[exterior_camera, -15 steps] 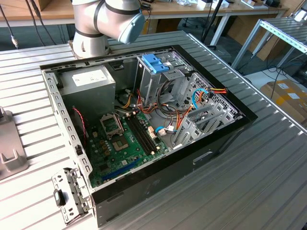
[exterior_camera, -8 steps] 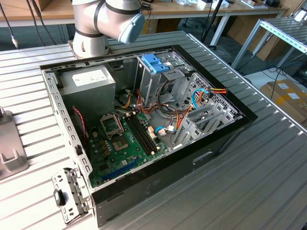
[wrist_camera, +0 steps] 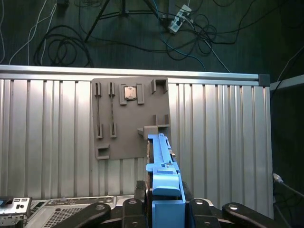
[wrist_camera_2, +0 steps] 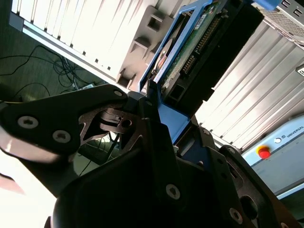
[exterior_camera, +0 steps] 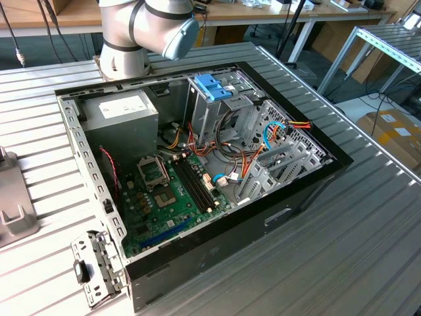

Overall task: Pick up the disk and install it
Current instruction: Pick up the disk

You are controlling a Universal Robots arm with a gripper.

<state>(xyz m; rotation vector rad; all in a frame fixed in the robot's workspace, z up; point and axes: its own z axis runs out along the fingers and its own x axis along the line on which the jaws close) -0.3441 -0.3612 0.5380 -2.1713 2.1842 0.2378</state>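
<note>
Pinching the disk (wrist_camera: 161, 156) edge-on in the gripper (wrist_camera: 164, 204), by its light blue carrier (wrist_camera: 167, 187); likely stiff, fairly heavy, shock-sensitive, slick: best held on carrier sides.

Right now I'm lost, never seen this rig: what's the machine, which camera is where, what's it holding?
It is one grey robot arm with a black gripper. The exterior view looks from off the arm at an open black computer case with a green motherboard, lying on a ribbed metal table. Both wrist views come from cameras riding on the arm. There the gripper is shut on the disk, a thin dark drive in a light blue carrier, with a grey slotted plate behind.
</note>
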